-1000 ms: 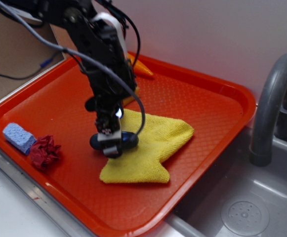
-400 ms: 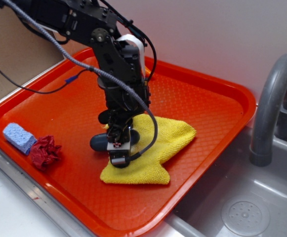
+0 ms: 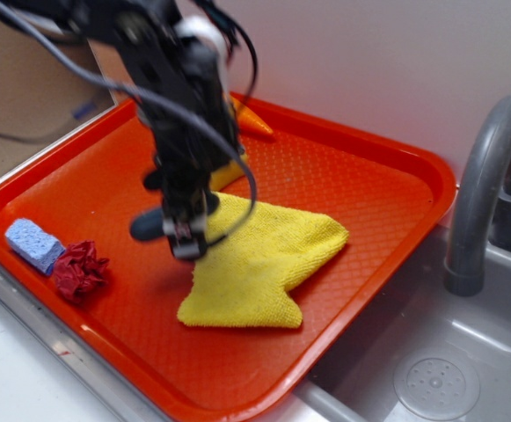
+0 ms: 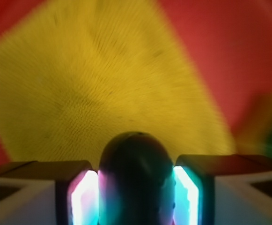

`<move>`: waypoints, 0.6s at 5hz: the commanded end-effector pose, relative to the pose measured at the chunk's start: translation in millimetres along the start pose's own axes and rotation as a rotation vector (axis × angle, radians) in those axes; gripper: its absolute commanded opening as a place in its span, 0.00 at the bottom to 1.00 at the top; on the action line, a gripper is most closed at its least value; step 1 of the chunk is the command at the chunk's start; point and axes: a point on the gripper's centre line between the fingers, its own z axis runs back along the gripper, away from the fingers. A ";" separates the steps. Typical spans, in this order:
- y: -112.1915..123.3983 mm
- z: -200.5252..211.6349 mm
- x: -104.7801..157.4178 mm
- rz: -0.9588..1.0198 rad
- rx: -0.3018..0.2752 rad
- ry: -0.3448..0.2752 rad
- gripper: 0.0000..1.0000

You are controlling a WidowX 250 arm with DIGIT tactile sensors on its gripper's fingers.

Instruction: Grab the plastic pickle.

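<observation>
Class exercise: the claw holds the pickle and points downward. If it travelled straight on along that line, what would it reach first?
Most likely the yellow cloth: the wrist view shows it filling the space beyond the claw and the plastic pickle. From outside, the claw sits near the cloth's left edge, so the red tray is possible.

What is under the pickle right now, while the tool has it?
The plastic pickle is clamped in the tool, above the tray. Below and beyond its rounded end lies the yellow cloth on the red tray. The pickle and fingers hide whatever is directly beneath.

Exterior looks down across the tray [image 3: 369, 290]; wrist hovers close above it.
</observation>
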 end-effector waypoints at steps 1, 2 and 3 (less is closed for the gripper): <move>50.1 96.2 -49.9 0.453 -0.017 -0.096 0.00; 68.8 118.9 -86.6 0.625 0.010 -0.123 0.00; 81.7 148.6 -133.7 0.784 0.083 -0.212 0.00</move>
